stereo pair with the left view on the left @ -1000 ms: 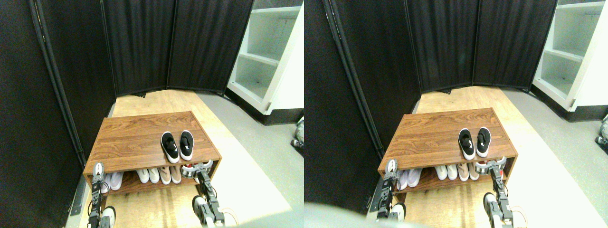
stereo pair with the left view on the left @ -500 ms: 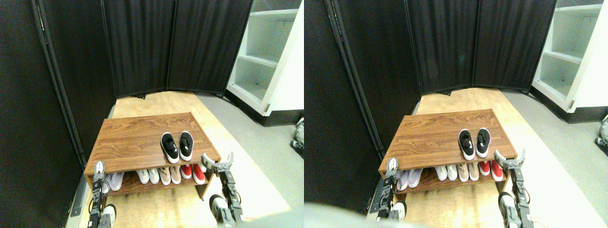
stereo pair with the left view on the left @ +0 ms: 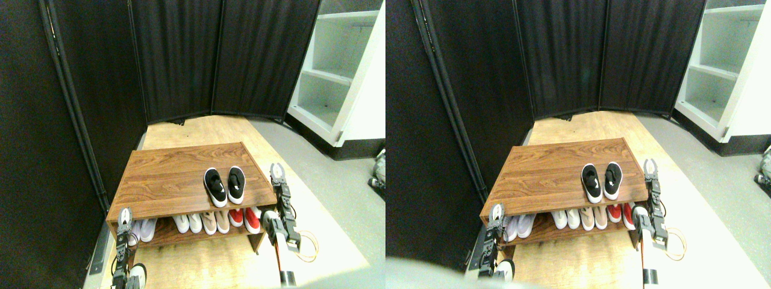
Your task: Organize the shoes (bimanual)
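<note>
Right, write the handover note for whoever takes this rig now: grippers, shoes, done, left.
Left gripper: low at the front left corner of the shoe rack, holding nothing that shows.
Right gripper: raised beside the rack's right edge, empty; jaws look open.
Black shoes: side by side on the rack's top, right of centre, toes toward the robot, untouched.
Lower shelf: white and beige shoes, red shoes at the right end.
Done: the pair sits on top.
Left: push the right shoe straight against the left one; confirm the wanted spot.
</note>
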